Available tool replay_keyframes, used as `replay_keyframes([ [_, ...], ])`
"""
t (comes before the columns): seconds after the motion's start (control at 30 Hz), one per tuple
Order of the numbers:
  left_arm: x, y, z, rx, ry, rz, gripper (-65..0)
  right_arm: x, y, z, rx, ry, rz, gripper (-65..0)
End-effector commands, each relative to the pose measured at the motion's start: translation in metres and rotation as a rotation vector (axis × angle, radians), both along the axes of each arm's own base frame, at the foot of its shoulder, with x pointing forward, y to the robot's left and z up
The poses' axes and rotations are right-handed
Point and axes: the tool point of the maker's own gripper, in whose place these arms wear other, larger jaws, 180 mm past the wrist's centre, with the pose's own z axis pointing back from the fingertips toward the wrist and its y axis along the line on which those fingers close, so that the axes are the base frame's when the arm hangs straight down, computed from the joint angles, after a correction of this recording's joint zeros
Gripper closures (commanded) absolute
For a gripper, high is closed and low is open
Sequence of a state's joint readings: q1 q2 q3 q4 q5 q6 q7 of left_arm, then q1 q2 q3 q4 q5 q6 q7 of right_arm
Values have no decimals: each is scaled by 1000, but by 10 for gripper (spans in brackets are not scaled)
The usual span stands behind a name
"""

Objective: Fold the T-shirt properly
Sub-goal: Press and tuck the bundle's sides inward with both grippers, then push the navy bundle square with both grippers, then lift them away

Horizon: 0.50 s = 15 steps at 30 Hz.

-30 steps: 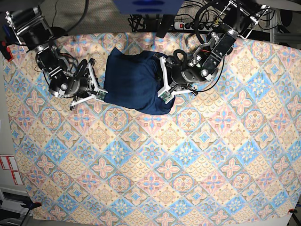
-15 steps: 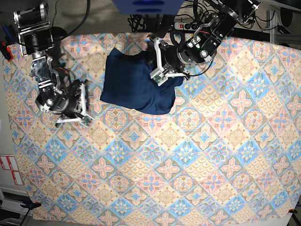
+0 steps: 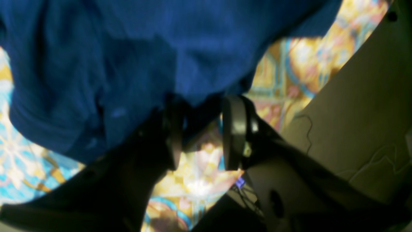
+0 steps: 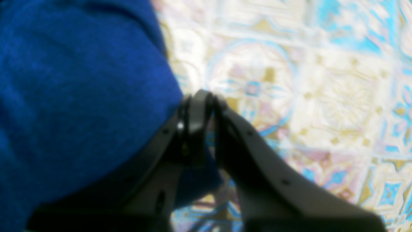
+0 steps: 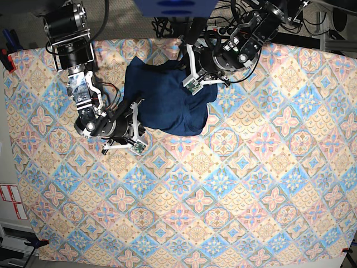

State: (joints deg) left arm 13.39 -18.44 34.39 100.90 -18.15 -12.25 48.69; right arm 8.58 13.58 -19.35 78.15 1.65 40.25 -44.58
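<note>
The dark navy T-shirt (image 5: 162,100) lies bunched in a rough rectangle at the back middle of the table. My left gripper (image 5: 196,84) is at its upper right corner. In the left wrist view the two fingers (image 3: 233,129) stand apart, with nothing between the tips of the left gripper (image 3: 202,106). My right gripper (image 5: 134,131) is at the shirt's lower left edge. In the right wrist view the right gripper (image 4: 209,96) is shut with nothing in it, and the T-shirt (image 4: 80,96) lies against its left side and partly under it.
A patterned tablecloth (image 5: 223,184) in blue, pink and yellow covers the table. Cables and a power strip (image 5: 220,28) run along the back edge behind the left arm. White labels (image 5: 11,201) sit off the left edge.
My right arm swung from the left side in to the shirt's lower left edge. My left arm moved toward the back, and the shirt's right side stayed where it was.
</note>
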Motion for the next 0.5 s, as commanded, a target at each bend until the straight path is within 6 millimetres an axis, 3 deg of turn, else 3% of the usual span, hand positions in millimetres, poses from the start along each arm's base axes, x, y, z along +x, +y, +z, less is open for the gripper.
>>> replay_keyframes([
  [0.0, 5, -6, 8, -32, -19, 2, -200, 16, -1, 15, 0, -52, 7, -46],
  [0.13, 5, -4, 4, -25, -12, 8, -171, 8, 9, 6, -7, -27, 49, -46],
  [0.3, 12, -3, 5, -21, -23, 9, -5, 4, -2, -14, -30, 40, 26, -45],
  [0.47, 13, -1, 1, -12, -16, 13, 0, -3, -9, -28, -43, 88, 9, -45],
])
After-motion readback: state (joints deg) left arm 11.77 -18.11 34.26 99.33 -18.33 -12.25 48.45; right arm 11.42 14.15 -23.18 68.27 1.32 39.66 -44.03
